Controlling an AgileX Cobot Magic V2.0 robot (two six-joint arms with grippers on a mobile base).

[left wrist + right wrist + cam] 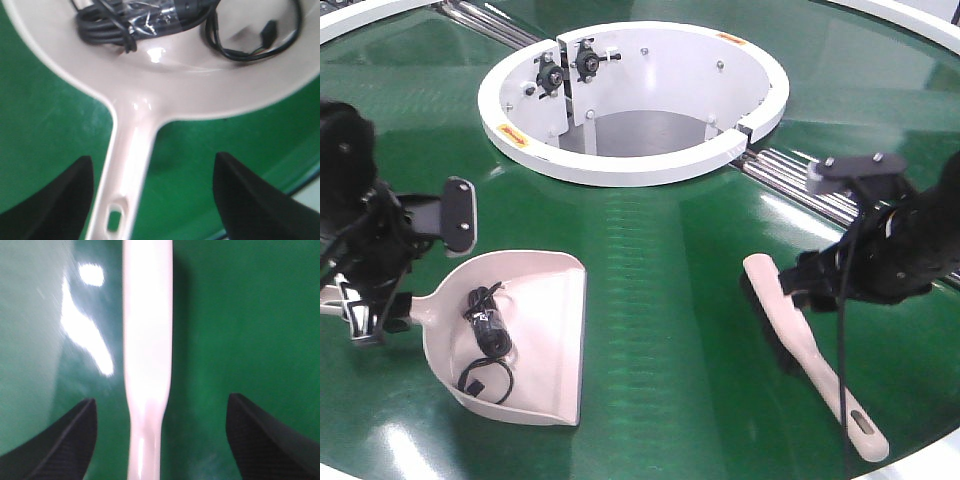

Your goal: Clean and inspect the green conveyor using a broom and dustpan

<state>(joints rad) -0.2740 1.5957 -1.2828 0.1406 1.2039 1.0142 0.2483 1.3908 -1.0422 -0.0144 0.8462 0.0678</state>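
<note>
Green conveyor (660, 300): fills the whole front view, glossy, dark green, with glare patches.

White hub ring (620, 165): sits far centre on the belt, open in the middle. Steel roller strips (800, 175): run out from the ring toward the right.

Dustpan (570, 340): lies flat on the belt, near left, flat lip facing right, handle (132, 165) pointing left. Holds a bundled black cable (488, 335) in the scoop.

Broom (800, 345): lies on the belt, near right, well apart from the dustpan. Bristle head at the far end, slotted handle end nearest the belt edge.

Left gripper (154, 165): hovers over the dustpan handle, fingers (60, 200) spread wide, one on each side. Green belt visible in both gaps; grips nothing.

Right gripper (161, 405): hangs over the broom handle (147, 340), fingers (265, 440) spread wide, straddling it. Clear gaps on both sides; grips nothing.
</note>
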